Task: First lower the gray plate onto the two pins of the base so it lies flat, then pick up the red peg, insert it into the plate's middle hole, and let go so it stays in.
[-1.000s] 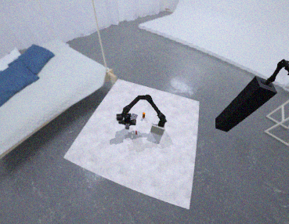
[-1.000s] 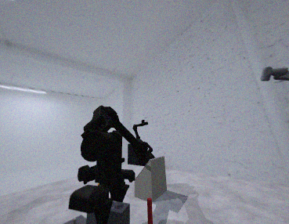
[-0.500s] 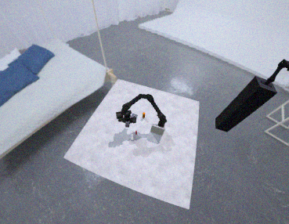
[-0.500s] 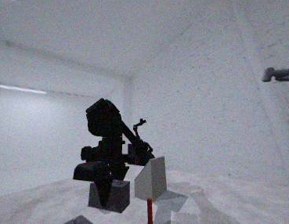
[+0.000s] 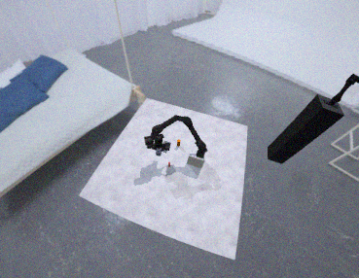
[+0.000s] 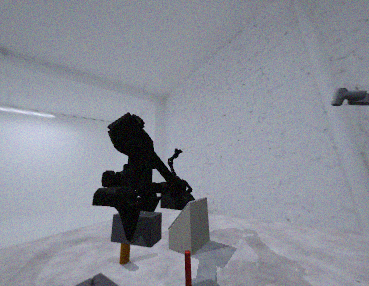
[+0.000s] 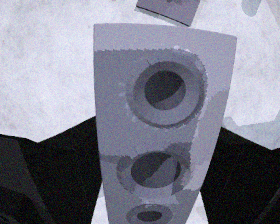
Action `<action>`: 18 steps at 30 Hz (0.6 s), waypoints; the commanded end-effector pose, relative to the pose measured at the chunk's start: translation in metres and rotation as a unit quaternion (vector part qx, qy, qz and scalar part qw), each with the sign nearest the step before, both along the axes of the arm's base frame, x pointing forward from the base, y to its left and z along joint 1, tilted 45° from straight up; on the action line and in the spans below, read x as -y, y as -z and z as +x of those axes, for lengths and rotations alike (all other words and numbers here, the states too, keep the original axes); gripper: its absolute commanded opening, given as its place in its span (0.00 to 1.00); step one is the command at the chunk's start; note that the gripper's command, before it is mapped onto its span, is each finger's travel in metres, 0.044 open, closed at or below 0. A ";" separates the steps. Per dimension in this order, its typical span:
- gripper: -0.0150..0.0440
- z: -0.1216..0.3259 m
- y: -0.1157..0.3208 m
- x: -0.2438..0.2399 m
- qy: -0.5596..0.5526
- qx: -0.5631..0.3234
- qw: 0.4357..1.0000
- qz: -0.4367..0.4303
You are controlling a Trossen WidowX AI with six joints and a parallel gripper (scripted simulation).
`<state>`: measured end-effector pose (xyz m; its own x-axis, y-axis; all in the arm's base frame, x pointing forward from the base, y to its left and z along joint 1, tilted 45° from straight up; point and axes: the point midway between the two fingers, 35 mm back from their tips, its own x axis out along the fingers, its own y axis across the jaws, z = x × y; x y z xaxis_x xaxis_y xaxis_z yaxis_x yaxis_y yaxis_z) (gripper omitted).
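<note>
My gripper is shut on the gray plate, one finger on each long side. The plate is held up off the white mat; in the wrist view its face shows three round holes, the nearest one partly cut off. The red peg stands upright on the mat, apart from the gripper. A gray block, perhaps the base, is cut off at the top of the wrist view. A dark gray shape is cut off at the bottom of the exterior view. I cannot make out the pins.
An orange peg-like thing stands on the white mat, beyond the plate in the exterior view. A light gray slanted block is at the arm's foot. A bed with blue pillows is at the left.
</note>
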<state>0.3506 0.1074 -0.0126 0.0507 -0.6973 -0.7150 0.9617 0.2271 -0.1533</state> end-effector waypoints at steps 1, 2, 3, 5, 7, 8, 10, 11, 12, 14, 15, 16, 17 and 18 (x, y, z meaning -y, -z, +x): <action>0.25 0.003 -0.005 0.009 0.008 0.009 1.000 0.004; 0.25 0.004 -0.005 0.013 0.010 0.011 1.000 0.005; 0.25 0.005 -0.006 0.016 0.012 0.013 1.000 0.006; 0.25 0.006 -0.008 0.022 0.017 0.017 1.000 0.007; 0.25 0.007 -0.009 0.028 0.021 0.021 1.000 0.008; 0.25 0.008 -0.010 0.031 0.023 0.023 0.999 0.008; 0.25 0.009 -0.011 0.037 0.027 0.027 0.999 0.009; 0.25 0.009 -0.012 0.041 0.029 0.029 0.999 0.009; 0.25 0.010 -0.013 0.044 0.031 0.031 0.999 0.010; 0.25 0.010 -0.014 0.050 0.035 0.035 0.999 0.010; 0.25 0.011 -0.015 0.053 0.037 0.037 0.999 0.010; 0.25 0.011 -0.016 0.056 0.039 0.039 0.998 0.011; 0.25 0.011 -0.017 0.060 0.041 0.041 0.998 0.011; 0.25 0.011 -0.017 0.063 0.043 0.044 0.998 0.011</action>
